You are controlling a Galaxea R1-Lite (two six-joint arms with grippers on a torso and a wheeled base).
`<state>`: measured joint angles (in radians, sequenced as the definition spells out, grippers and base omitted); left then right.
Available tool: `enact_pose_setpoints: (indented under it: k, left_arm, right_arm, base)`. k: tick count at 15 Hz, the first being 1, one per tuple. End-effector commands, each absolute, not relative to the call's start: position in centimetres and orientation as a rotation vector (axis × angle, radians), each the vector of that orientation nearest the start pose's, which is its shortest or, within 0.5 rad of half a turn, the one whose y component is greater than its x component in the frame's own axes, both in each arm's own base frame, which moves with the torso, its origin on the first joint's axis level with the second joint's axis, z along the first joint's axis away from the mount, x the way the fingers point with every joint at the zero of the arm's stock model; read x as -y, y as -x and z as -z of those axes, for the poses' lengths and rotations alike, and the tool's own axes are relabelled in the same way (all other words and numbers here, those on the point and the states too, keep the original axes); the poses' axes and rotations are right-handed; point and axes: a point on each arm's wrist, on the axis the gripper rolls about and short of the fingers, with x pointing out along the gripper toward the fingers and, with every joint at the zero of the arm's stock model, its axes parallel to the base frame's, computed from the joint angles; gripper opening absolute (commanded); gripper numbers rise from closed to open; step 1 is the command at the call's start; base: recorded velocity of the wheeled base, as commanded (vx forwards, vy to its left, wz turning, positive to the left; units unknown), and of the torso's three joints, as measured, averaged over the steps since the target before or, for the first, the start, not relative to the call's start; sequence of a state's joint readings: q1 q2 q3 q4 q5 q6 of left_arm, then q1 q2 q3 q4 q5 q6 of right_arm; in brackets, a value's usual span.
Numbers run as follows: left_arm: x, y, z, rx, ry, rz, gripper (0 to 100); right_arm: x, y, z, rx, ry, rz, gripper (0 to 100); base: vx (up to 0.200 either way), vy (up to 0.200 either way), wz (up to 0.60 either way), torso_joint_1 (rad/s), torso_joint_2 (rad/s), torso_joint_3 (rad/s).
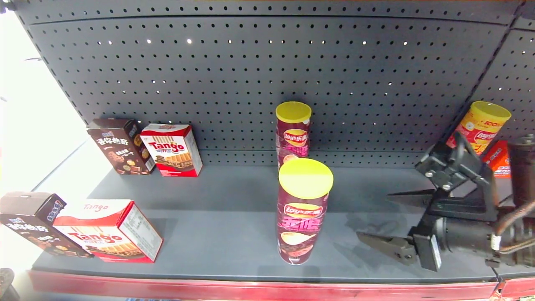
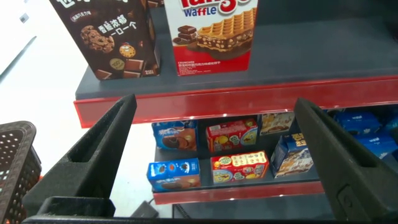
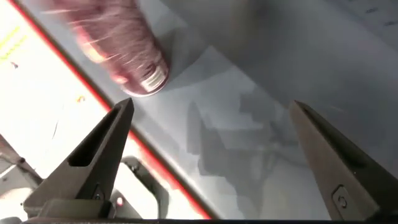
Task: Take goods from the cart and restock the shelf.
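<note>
Two purple cans, front can [image 1: 303,213] and back can [image 1: 293,129], are stood mid-frame on the shelf [image 1: 209,234]; right gripper [image 1: 374,216], lower right, and left gripper [image 2: 216,101] are spread wide, empty.

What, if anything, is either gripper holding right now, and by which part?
Nothing is held: the right gripper and the left gripper are both open and empty.

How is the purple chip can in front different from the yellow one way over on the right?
The front chip can is dark purple; the far-right chip can is yellow and red. The front chip can stands near the front edge of the shelf; the far-right one stands at the back wall. The front one shows whole; the right gripper hides the far-right one's bottom. Both are tall tubes with yellow lids.
</note>
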<state>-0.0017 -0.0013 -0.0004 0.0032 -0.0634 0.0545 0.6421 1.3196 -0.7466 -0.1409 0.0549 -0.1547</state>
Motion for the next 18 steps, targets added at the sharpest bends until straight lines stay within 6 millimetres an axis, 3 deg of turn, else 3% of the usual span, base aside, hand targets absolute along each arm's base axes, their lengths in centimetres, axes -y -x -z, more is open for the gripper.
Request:
enact_pose_setpoints:
  k: [1, 6, 12, 14, 18]
  left_arm:
    - [0.1, 2.3, -7.5, -0.001, -0.054, 0.066, 100]
    - [0.1, 2.3, -7.6, 0.0, -0.057, 0.068, 100]
    - [0.1, 2.3, -7.6, 0.0, -0.057, 0.068, 100]
    - [0.1, 2.3, -7.6, 0.0, -0.057, 0.068, 100]
    - [0.1, 2.3, -7.6, 0.0, -0.057, 0.068, 100]
  right_arm:
    - [-8.3, -10.9, -22.6, -0.229, 0.233, -0.713, 100]
    - [-4.2, -5.3, -19.1, -0.142, 0.212, -0.715, 100]
    - [-0.5, -0.4, -10.4, -0.084, 0.161, -0.714, 100]
    - [0.6, 1.1, -8.4, -0.03, 0.119, -0.665, 100]
    - [0.7, 1.9, -8.4, -0.016, -0.002, -0.486, 100]
  base:
    - [0.0, 0.0, 0.0, 0.0, 0.0, 0.0]
    - [0.0, 0.0, 0.0, 0.0, 0.0, 0.0]
    - [0.0, 0.0, 0.0, 0.0, 0.0, 0.0]
    - [0.0, 0.0, 0.0, 0.0, 0.0, 0.0]
    - [0.0, 0.0, 0.0, 0.0, 0.0, 0.0]
